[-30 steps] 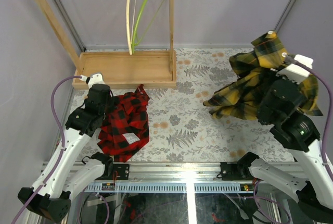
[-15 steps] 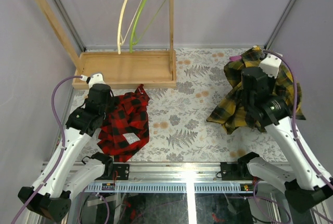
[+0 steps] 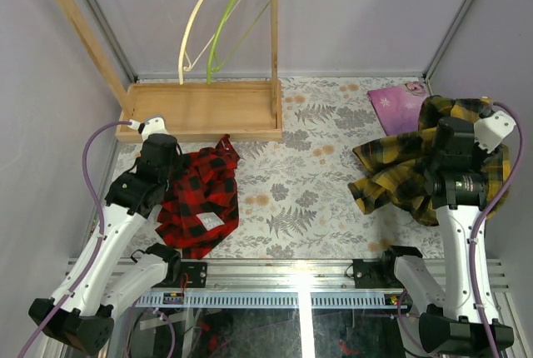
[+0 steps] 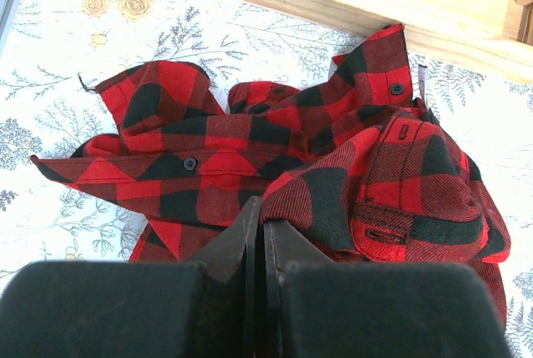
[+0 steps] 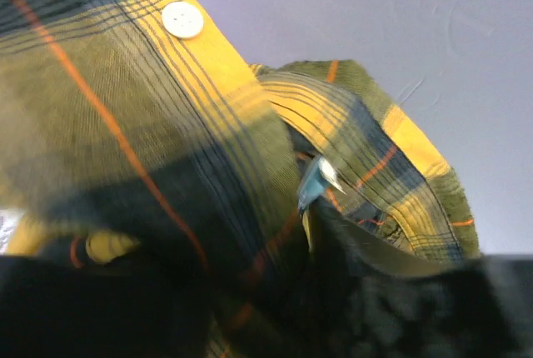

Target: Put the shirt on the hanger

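Note:
The shirt [image 3: 202, 194], red-and-black plaid, lies crumpled on the floral table at the left, just in front of the wooden rack. My left gripper [image 3: 171, 185] is at its left edge, and in the left wrist view the gripper [image 4: 260, 208] is shut with a fold of the shirt [image 4: 316, 150] pinched at its tips. The hanger [image 3: 195, 21], pale cream, hangs tilted from the rack's top bar. My right gripper [image 5: 310, 208] is buried in a yellow-and-dark plaid shirt [image 3: 400, 176]. Cloth covers its jaws, but both dark fingers show.
A lime-green hanger [image 3: 229, 18] hangs beside the cream one. The wooden rack [image 3: 200, 110] stands at the back left. A purple card [image 3: 398, 106] lies flat at the back right, by the yellow shirt [image 5: 125, 125]. Grey walls close in both sides.
My right arm has swung right and toward the near edge with the yellow shirt, uncovering the purple card. Both hangers have swung leftward. The left arm and red shirt have not moved.

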Tool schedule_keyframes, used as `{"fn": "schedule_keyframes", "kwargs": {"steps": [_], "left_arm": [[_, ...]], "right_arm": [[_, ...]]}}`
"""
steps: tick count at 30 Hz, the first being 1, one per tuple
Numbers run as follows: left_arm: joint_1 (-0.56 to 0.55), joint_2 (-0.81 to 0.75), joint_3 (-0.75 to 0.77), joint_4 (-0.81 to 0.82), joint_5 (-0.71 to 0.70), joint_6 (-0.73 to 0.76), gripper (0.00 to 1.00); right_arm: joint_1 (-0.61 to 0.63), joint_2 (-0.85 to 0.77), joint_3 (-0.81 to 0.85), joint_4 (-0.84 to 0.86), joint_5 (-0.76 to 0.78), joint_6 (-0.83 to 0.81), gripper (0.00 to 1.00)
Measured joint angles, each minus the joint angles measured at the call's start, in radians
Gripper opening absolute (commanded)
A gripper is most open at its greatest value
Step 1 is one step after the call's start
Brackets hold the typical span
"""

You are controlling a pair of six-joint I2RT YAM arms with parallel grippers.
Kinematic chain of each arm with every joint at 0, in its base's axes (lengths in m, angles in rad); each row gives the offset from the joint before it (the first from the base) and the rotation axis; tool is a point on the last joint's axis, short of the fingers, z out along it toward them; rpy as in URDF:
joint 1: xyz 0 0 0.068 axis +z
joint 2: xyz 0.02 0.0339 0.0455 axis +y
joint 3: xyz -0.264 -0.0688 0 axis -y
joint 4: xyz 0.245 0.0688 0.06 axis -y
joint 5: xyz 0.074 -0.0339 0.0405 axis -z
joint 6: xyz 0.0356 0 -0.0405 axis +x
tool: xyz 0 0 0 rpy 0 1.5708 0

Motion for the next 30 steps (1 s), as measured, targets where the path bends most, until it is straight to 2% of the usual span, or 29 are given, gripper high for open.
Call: {"fn": "schedule_keyframes", "kwargs": {"steps": [2, 6, 11, 14, 17, 19, 25, 30], "left_arm": [[0.000, 0.000, 0.000, 0.000, 0.000, 0.000, 0.00], [0.000, 0.000, 0.000, 0.000, 0.000, 0.000, 0.00], [0.000, -0.008, 0.000, 0.000, 0.001, 0.000, 0.00], [0.000, -0.011, 0.000, 0.001, 0.007, 0.001, 0.00], [0.000, -0.022, 0.000, 0.005, 0.034, 0.006, 0.00], [0.000, -0.041, -0.003, 0.017, 0.070, 0.012, 0.00], [0.000, -0.091, 0.005, 0.034, 0.244, 0.051, 0.00], [-0.007, -0.055, 0.070, 0.033, 0.384, 0.051, 0.00]], "right_arm": [[-0.002, -0.003, 0.000, 0.000, -0.013, 0.010, 0.75], [-0.003, -0.016, 0.003, -0.009, -0.048, 0.015, 0.89], [-0.003, -0.042, 0.094, -0.065, -0.084, 0.002, 0.90], [-0.003, -0.060, 0.201, -0.073, -0.160, -0.024, 0.89], [-0.006, -0.082, 0.277, -0.069, -0.396, -0.067, 0.91], [-0.006, -0.086, 0.318, -0.060, -0.632, -0.100, 0.93], [-0.006, -0.077, 0.246, -0.020, -1.134, -0.127, 0.93], [-0.006, -0.056, 0.121, -0.023, -1.328, -0.120, 0.91]]}}
